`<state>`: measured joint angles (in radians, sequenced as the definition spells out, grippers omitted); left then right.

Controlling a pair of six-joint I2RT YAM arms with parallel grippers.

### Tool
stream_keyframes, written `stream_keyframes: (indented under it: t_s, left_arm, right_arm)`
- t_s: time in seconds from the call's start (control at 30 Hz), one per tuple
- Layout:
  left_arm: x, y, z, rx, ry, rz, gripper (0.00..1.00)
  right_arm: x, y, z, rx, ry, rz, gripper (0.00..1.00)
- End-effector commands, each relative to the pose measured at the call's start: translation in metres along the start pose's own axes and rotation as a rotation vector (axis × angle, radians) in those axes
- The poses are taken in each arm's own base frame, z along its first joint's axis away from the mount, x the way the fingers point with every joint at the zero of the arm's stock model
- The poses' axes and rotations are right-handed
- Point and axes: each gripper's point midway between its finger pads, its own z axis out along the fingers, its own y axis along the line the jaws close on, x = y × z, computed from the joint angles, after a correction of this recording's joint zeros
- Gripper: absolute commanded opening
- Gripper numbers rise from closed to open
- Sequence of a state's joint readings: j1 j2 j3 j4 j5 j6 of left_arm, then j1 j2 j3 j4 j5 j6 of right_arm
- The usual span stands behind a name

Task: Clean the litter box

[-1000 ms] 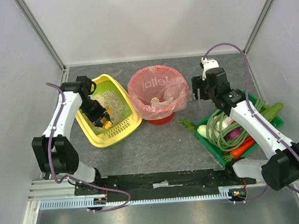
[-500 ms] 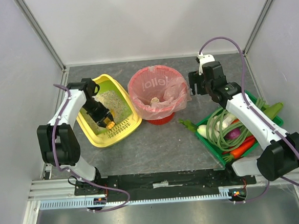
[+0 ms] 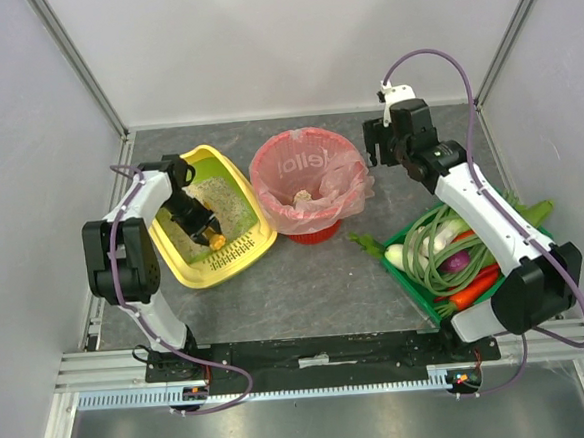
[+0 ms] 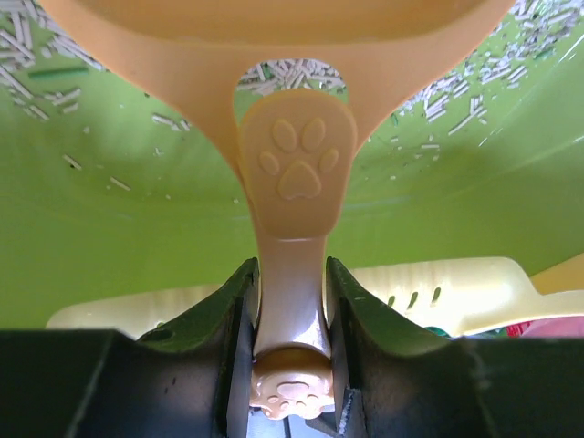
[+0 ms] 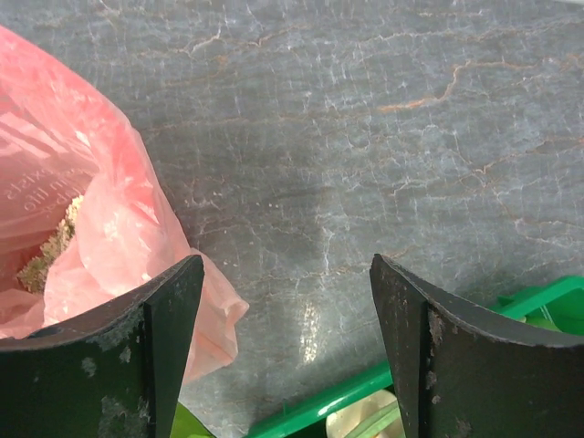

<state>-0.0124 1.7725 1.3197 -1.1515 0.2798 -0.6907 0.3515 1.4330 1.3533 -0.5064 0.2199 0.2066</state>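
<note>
**Left jaws pinch the scoop inside the litter box**

The litter box (image 3: 239, 253) sits towards the left rear corner of the worktop (image 3: 307, 288). Its long axis runs rear to front, leaning a touch right, and the slotted rim is at the near end. Down inside it goes the left gripper (image 3: 200, 227), close to that slotted end, jaws narrow and clamped on the handle of a peach scoop (image 4: 297, 164). Green inner wall fills the wrist view beyond the scoop.

Over on the right, the right gripper (image 5: 285, 274) hangs above bare worktop near the rear edge, jaws wide, nothing between them. It is just beside the pink-bagged bin (image 3: 278, 165), with the vegetable tray (image 3: 409, 279) nearer the front. The box lies well apart from these jaws, beyond the bin.
</note>
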Motion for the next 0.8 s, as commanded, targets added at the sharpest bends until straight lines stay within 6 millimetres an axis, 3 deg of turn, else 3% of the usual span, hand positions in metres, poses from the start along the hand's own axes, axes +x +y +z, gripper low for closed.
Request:
stream_keyframes:
  t_s: [0.0,0.33,0.6,0.77]
  left_arm:
    - [-0.027,-0.01,-0.006,0.011,-0.108,0.011,0.02]
    - [-0.063,-0.033,-0.024,0.037,-0.226,0.007,0.02]
    - [-0.064,-0.006,-0.014,-0.022,-0.197,-0.047,0.02]
    - [-0.063,0.002,-0.021,-0.014,-0.212,-0.072,0.02]
  right_arm:
    - [-0.037,0.003,-0.005,-0.006,-0.072,0.018,0.82]
    - [-0.057,0.009,0.012,-0.012,-0.088,0.0,0.82]
    - [-0.048,0.006,0.007,-0.01,-0.079,-0.002,0.82]
    - [-0.044,0.003,0.003,0.001,-0.078,0.002,0.82]
